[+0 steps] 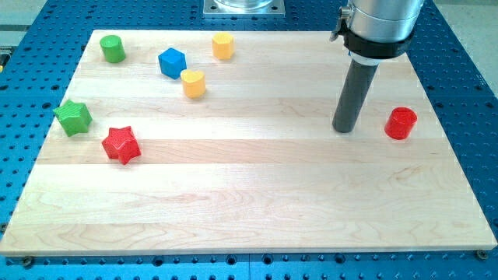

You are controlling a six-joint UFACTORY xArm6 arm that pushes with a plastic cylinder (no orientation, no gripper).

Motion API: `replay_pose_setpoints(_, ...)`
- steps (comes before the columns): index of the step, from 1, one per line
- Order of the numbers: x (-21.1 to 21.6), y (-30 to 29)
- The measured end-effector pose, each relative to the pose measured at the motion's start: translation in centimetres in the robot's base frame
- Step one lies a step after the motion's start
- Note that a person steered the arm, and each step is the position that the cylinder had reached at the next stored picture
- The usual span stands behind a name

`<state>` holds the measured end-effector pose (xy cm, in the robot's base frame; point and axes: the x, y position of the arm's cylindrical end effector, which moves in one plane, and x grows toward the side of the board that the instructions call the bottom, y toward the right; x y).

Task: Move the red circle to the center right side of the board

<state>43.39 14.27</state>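
Our setup has no claw to open or shut, just the dark rod, and my tip (345, 129) is down on the wooden board (257, 194), holding nothing, with the red circle (401, 123) near it on the view's right (a clear gap between them, no contact). That red circle sits by the board's right edge, about mid-height. Well off to the view's left of the tip we've got the yellow blocks (194, 82) (223, 46), blue cube (172, 62), green cylinder (113, 49), green star (74, 117) and red star (121, 145).
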Motion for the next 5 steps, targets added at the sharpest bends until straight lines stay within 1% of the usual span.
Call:
replay_pose_setpoints(4, 0.0, -0.2)
replay_pose_setpoints(5, -1.1, -2.7)
